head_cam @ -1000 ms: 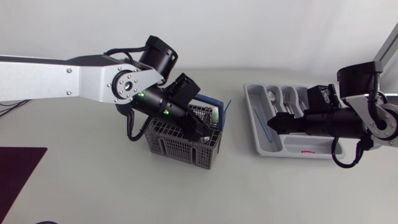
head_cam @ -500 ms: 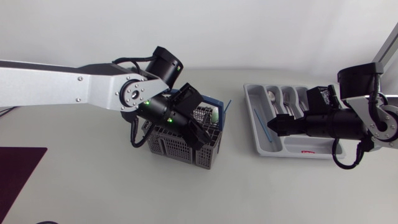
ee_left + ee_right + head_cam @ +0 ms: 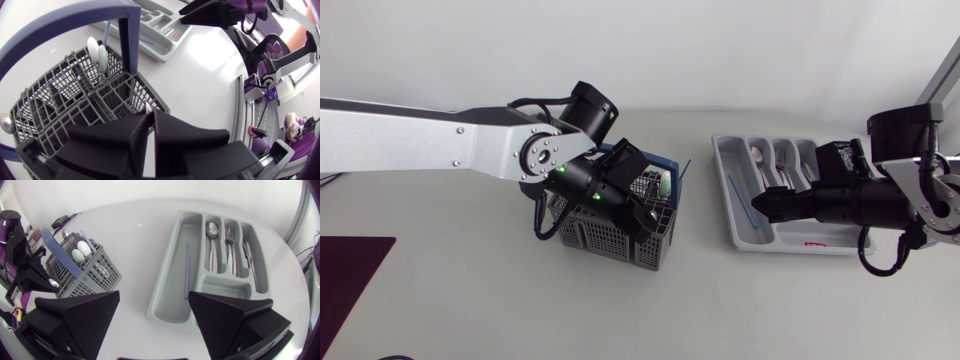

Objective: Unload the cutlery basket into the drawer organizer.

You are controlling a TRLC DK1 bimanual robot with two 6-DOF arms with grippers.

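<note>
Left arm (image 3: 470, 140) reaches in from the left edge of the tabletop (image 3: 470, 300); left jaws are just above the top of the cutlery basket (image 3: 610, 240), which stands near the middle of the tabletop, toward the far edge

Left jaws: drawn together to a narrow slit; a thin pale cutlery handle (image 3: 148, 106) shows pinched at their tips, over a cell at the basket's right-hand end; the piece below that end is hidden, so its kind cannot be told

Right arm (image 3: 880, 200) comes in from the right edge; right jaws spread wide, holding nothing, hanging above the drawer organizer (image 3: 718, 158) near the right edge

Key relation: organizer lies to the right of the basket, well apart, bare tabletop between; the handle stands roughly upright in its cell, while the organizer's compartments run from far edge to near edge; judgement: a lift straight up clear of the mesh is called for, then a turn to lay the piece flat along a compartment; left arm has the piece, right arm is nearer the organizer

View differences: head view hides the left tips behind the wrist; only the left wrist view shows the pinch; right wrist view best shows the organizer's fill: spoon (image 3: 212, 230), fork (image 3: 230, 235), knives (image 3: 250, 260), a blue stick (image 3: 186, 270) in the long compartment; it also shows two white rounded ends (image 3: 80, 250) left in the basket beside its blue carry handle (image 3: 55, 247)
</note>
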